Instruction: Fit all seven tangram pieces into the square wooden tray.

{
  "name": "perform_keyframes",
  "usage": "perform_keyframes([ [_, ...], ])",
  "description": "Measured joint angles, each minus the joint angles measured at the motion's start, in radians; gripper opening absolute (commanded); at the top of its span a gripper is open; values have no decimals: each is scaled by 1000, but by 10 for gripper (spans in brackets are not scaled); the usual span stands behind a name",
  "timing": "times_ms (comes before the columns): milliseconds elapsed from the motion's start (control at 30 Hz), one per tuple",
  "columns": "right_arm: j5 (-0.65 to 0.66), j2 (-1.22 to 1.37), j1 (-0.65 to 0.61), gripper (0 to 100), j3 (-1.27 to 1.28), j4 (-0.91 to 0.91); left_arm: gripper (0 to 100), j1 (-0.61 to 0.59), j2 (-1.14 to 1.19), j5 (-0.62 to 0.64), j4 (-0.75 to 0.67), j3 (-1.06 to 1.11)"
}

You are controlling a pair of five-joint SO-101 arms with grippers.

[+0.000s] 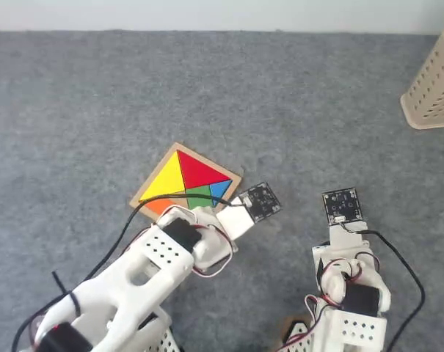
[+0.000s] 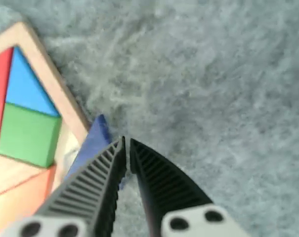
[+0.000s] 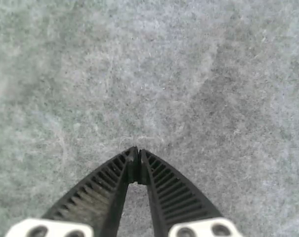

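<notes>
Left claw (image 2: 125, 147) clenched and empty, tips just beside a dark blue tangram piece (image 2: 92, 143) propped on the rim of the wooden tray (image 2: 53, 81). Piece looks thin, stiff, light, likely slick; pinch its raised edge.

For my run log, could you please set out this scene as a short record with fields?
tray: square wooden tray on grey carpet
pieces in tray: yellow, red, green, light blue, orange
loose piece: dark blue piece, against the tray's rim
left gripper: fingers closed, nothing between them, beside the dark blue piece
right gripper: fingers closed, over bare carpet
other: beige perforated basket at the far edge
</notes>
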Motion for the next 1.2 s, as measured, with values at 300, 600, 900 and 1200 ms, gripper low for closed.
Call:
perform_keyframes([
  [300,0,0,0,6,0,0,10,-86,0,3,-2,2],
  [600,0,0,0,6,0,0,10,-25,-34,2,5,-17],
  [900,0,0,0,6,0,0,10,25,-9,-2,-28,-2],
  [1200,0,0,0,6,0,0,10,-37,180,0,-28,-51],
])
